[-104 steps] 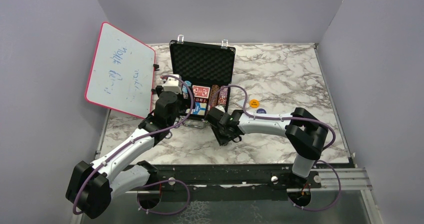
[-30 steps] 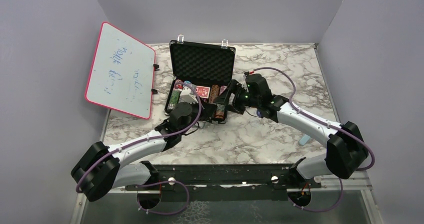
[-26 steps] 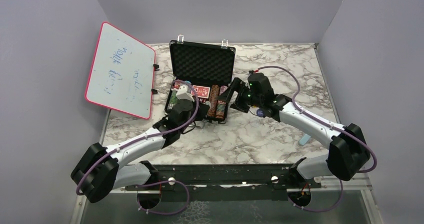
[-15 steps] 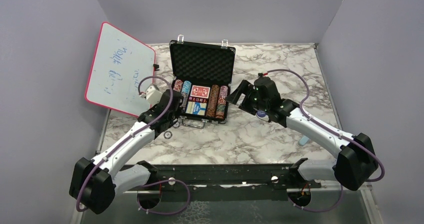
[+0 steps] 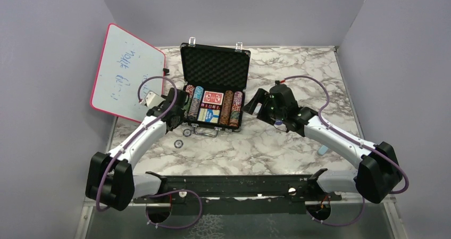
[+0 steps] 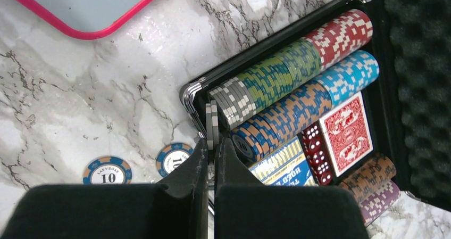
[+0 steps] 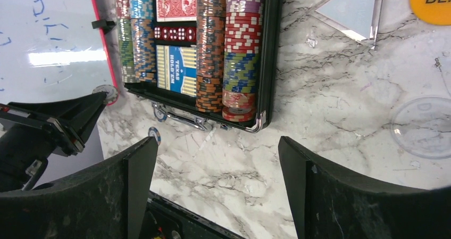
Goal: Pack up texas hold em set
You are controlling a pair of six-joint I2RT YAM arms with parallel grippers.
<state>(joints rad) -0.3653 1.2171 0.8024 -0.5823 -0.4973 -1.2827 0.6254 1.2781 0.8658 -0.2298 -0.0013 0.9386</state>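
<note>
Toward the back of the marble table (image 5: 298,74), an open black briefcase (image 5: 215,68): lid upright and lined with egg-crate foam, tray flat in front of it, silver handle (image 7: 178,120) on the side nearest the arms. Inside the tray, chip rows (image 6: 298,68) on edge along both long sides. Between them, a red card deck (image 6: 348,127), a line of red dice (image 6: 317,148) and a blue card deck (image 7: 178,63) marked Texas Hold Em.

At the tray's near left corner, left gripper (image 6: 211,143) clamped on two grey-and-white chips (image 6: 212,119), held on edge right at the end of the outermost row, by the chrome corner. Touching that row or not: cannot tell. Just beside the corner on the marble, two loose chips (image 6: 107,170), one marked 10, the other partly hidden behind a finger.

To the right of the briefcase, right gripper (image 7: 216,143) spread wide with nothing between the fingers, hovering over bare marble near the tray's right front corner. Further right on the table, an orange button (image 7: 432,2), a clear triangular piece (image 7: 355,7) and a clear round disc (image 7: 423,127), all apart from the case.

At the left edge, tilted, a pink-framed whiteboard (image 5: 127,74) with blue scribble.
</note>
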